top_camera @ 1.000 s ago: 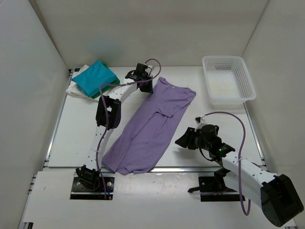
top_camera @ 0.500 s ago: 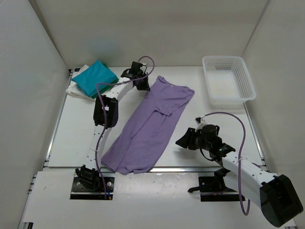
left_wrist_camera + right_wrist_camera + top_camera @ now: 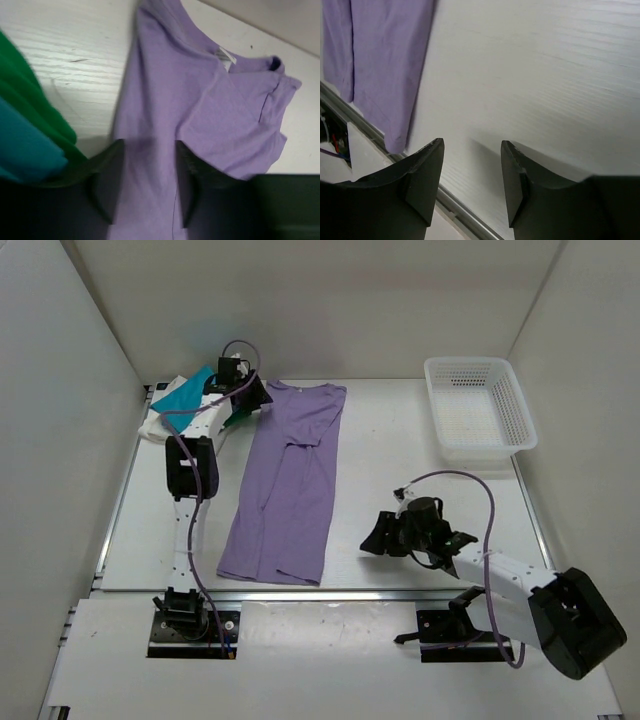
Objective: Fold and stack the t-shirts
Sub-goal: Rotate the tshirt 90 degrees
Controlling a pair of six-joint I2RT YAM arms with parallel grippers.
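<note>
Up close, two claws show, one per arm. The left claw (image 3: 150, 145) stands parted, gripping nothing. Smooth cloth of the one lavender t-shirt (image 3: 200, 100) lies flat in the gap, and whether the tips press on it cannot be told. In the top view that claw (image 3: 250, 400) sits at the shirt's upper left shoulder, at about 11 o'clock on the table (image 3: 420, 460). The lavender t-shirt (image 3: 285, 480) is soft, thin knit. It is spread as a long strip from 12 toward 6 o'clock, left of the table's middle, neck end far, a sleeve folded inward. Just at 9 o'clock of the left claw rests one stack of three folded rectangles: a teal t-shirt (image 3: 185, 395) on top, a dark green t-shirt (image 3: 30, 90) beneath it, a white t-shirt (image 3: 155, 425) lowest. The right claw (image 3: 472, 145) is likewise released, holding nothing, over bare table at 5 o'clock, to the right of the shirt's hem. One white plastic lattice basket (image 3: 520, 415), rectangular, stands at 1 o'clock.
</note>
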